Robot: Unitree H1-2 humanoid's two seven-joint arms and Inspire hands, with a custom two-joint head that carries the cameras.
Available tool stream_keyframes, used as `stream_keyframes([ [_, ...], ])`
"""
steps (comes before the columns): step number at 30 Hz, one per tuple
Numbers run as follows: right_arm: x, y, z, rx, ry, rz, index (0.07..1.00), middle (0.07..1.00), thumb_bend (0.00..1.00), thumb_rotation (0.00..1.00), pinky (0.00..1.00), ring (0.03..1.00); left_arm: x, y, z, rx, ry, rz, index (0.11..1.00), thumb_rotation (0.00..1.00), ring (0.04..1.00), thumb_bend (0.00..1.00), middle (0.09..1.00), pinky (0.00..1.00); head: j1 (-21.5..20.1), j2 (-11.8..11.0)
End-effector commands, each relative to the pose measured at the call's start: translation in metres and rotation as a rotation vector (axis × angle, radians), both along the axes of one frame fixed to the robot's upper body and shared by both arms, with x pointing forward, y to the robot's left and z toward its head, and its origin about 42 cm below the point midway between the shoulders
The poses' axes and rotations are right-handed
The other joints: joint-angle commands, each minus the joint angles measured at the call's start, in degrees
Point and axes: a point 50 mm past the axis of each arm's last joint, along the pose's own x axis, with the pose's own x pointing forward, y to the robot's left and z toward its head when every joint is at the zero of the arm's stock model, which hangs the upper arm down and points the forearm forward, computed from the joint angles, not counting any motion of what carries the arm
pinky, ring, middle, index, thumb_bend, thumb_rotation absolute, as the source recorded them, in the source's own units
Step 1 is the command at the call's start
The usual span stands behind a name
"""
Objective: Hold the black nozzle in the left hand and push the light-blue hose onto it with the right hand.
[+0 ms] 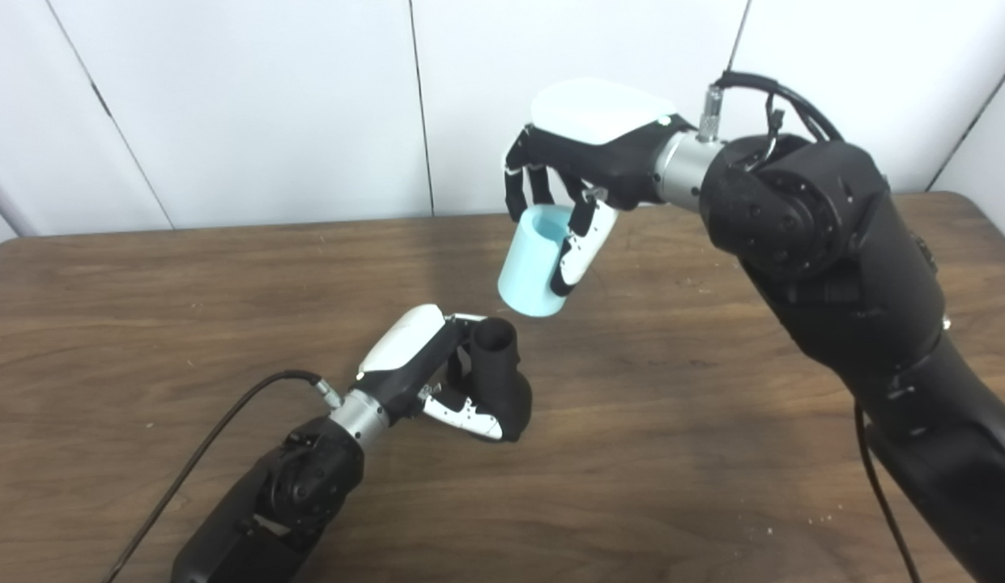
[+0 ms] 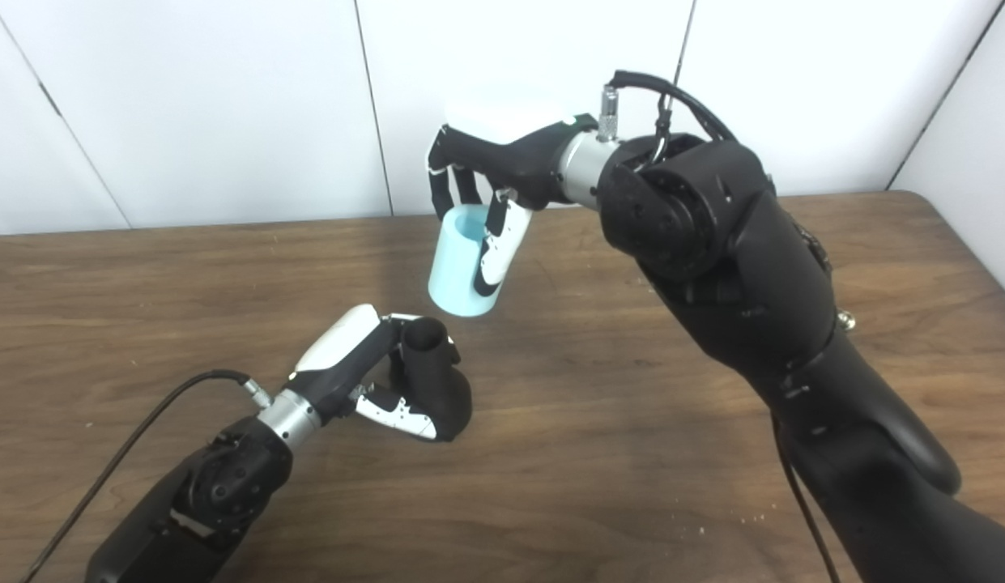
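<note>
Right hand: our right hand [image 1: 579, 174] hangs above the middle of the table, its arm coming in from the lower right; the fingers and thumb are wrapped around the light-blue hose, the thumb lying down the side that faces us.

Left hand: our left hand [image 1: 437, 368] sits low over the table at front left, clamped on the black nozzle — fingers behind it, the white-tipped thumb across its lower front.

Table: a dark brown wood-grain table [image 1: 186, 308] fills the lower part of both views, with white wall panels [image 1: 251, 105] behind its far edge.

Black cable: a black cable [image 1: 219, 437] runs from our left wrist toward the bottom edge of the picture.

Light-blue hose: the light-blue hose [image 1: 533, 271] shows as a short, wide, open-ended tube, tilted, its lower end pointing down and to the left toward the nozzle. It is held clear of the table, and its shadow falls on the wood beside it.

Black nozzle: the black nozzle [image 1: 498, 376] stands roughly upright in our left hand, its round open mouth turned upward and slightly left.

Gap: the hose's lower rim is just above and to the right of the nozzle's mouth — near, not touching, and not yet pushed on.
</note>
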Motion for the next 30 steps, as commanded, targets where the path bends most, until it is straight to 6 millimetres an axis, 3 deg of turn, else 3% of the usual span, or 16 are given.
stream_keyframes([
  [1,-0.005,0.002,0.033,0.027,-0.101,0.009,0.505,0.386,0.52,0.0,0.12,0.212,-0.031,0.017,-0.069,0.265,0.274,0.016,0.474,0.09,0.334,0.51,0.379,0.29,-0.07,0.04],
  [7,-0.001,0.003,0.029,0.021,-0.067,0.012,0.521,0.409,0.52,0.0,0.15,0.264,-0.031,0.017,-0.068,0.268,0.271,0.017,0.474,0.09,0.34,0.51,0.383,0.29,-0.12,0.23],
  [19,0.002,0.001,0.024,0.047,0.005,0.015,0.5,0.464,0.53,0.0,0.32,0.391,-0.033,0.017,-0.068,0.266,0.265,0.013,0.474,0.09,0.335,0.51,0.38,0.29,0.18,-0.18],
  [30,-0.002,0.009,0.014,0.071,0.04,0.009,0.516,0.438,0.53,0.0,0.27,0.345,-0.034,0.017,-0.066,0.263,0.267,0.019,0.474,0.09,0.337,0.51,0.381,0.29,0.71,-0.21],
])
